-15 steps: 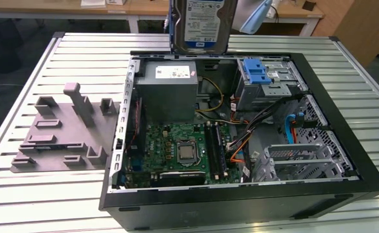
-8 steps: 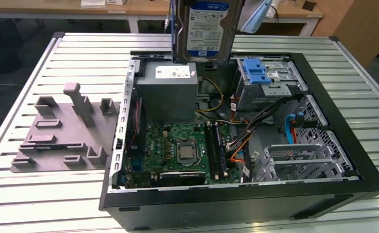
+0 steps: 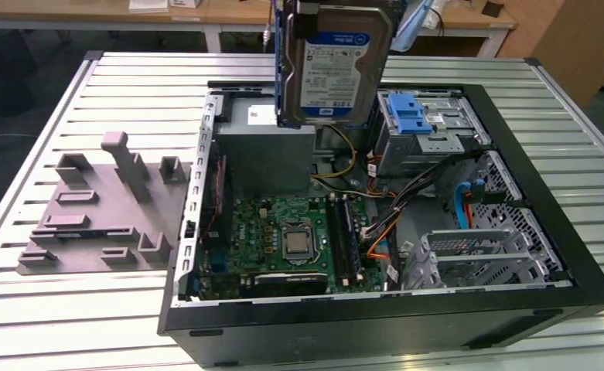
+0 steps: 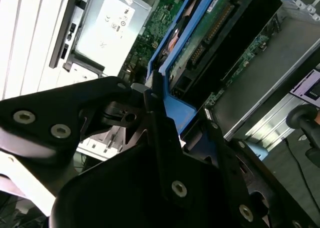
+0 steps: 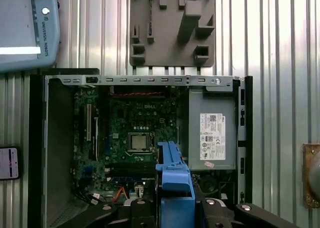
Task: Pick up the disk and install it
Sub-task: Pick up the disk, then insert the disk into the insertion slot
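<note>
In the exterior view the disk, a silver drive with a white-and-blue label in a blue carrier, hangs upright above the open computer case, over its back part near the grey power supply. My gripper is shut on the blue carrier's end, with a black finger on either side. The second wrist view shows the disk's green circuit-board side. The first wrist view looks down past the gripper and the carrier into the case.
Inside the case lie the motherboard, cables, a drive cage with a blue latch and a metal cage at the front right. A grey fixture sits on the slatted table at the exterior view's left. A teach pendant lies beside the case.
</note>
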`<action>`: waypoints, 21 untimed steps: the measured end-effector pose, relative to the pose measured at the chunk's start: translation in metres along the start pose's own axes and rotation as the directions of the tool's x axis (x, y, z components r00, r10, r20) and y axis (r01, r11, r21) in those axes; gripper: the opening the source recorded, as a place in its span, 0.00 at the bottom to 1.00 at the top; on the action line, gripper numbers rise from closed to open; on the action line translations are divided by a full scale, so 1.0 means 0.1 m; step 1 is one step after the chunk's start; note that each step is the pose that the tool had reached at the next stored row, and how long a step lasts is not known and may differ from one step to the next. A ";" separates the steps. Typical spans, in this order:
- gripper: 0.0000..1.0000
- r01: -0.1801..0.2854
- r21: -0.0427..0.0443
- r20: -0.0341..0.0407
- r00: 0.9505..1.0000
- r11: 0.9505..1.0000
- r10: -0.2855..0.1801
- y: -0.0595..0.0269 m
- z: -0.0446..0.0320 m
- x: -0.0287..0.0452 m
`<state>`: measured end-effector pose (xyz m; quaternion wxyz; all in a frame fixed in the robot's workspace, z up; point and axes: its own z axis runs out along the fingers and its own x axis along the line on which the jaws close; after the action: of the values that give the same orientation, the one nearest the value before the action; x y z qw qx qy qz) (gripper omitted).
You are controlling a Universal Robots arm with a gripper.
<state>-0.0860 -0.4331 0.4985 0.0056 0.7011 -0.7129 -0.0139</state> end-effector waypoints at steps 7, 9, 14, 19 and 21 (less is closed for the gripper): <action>0.36 0.000 0.000 -0.001 1.000 1.000 0.000 -0.078 0.044 0.019; 0.36 0.000 0.000 0.000 1.000 1.000 0.000 -0.079 0.057 0.019; 0.36 0.000 0.000 -0.001 1.000 1.000 0.000 -0.079 0.058 0.019; 0.36 0.000 0.000 -0.001 1.000 1.000 0.000 -0.080 0.061 0.025; 0.36 0.000 0.000 0.000 1.000 1.000 0.000 -0.080 0.067 0.048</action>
<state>-0.0783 -0.4379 0.4915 0.0058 0.7012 -0.7128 -0.0139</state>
